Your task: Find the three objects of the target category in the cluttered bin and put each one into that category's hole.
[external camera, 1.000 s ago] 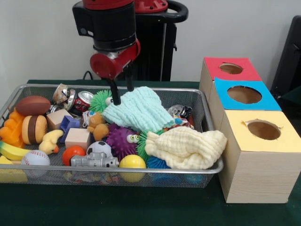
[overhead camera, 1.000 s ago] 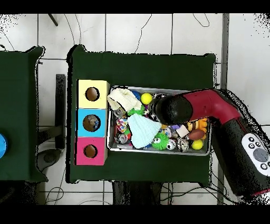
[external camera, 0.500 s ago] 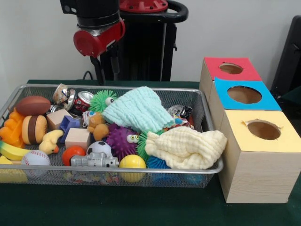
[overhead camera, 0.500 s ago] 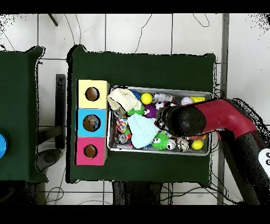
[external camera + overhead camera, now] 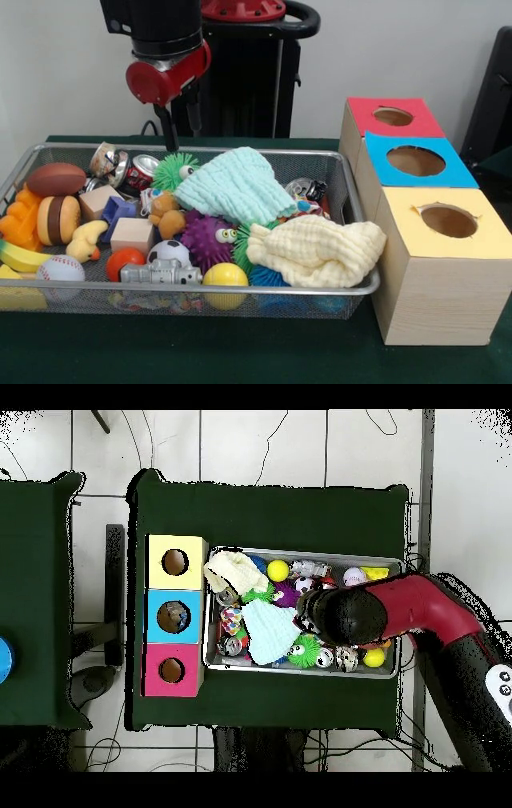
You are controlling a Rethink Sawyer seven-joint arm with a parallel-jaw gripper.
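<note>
The bin [image 5: 240,289] is a wide silver wire-mesh basket full of toys; it also shows in the overhead view [image 5: 300,552]. The hole [image 5: 393,117] is the round cut-out in the blue-topped box, in the middle of the row; it also shows in the overhead view [image 5: 171,670]. My gripper [image 5: 184,139] hangs open and empty above the bin's middle, in front of a green spiky ball [image 5: 170,170] and beside a crushed can [image 5: 143,169]. In the overhead view the arm's head [image 5: 345,614] hides the gripper.
A mint cloth [image 5: 236,186] and a cream cloth [image 5: 316,250] cover toys in the bin's middle and right. A football [image 5: 56,178], hamburger [image 5: 58,219], baseball [image 5: 60,268], purple spiky ball [image 5: 204,238] and yellow ball [image 5: 225,276] lie around. Red-topped and yellow-topped [image 5: 448,220] holes stand at the row's ends.
The gripper has lifted off the mint cloth, empty, and moved to the picture's left in the front view. In the last half second it has come down slightly.
</note>
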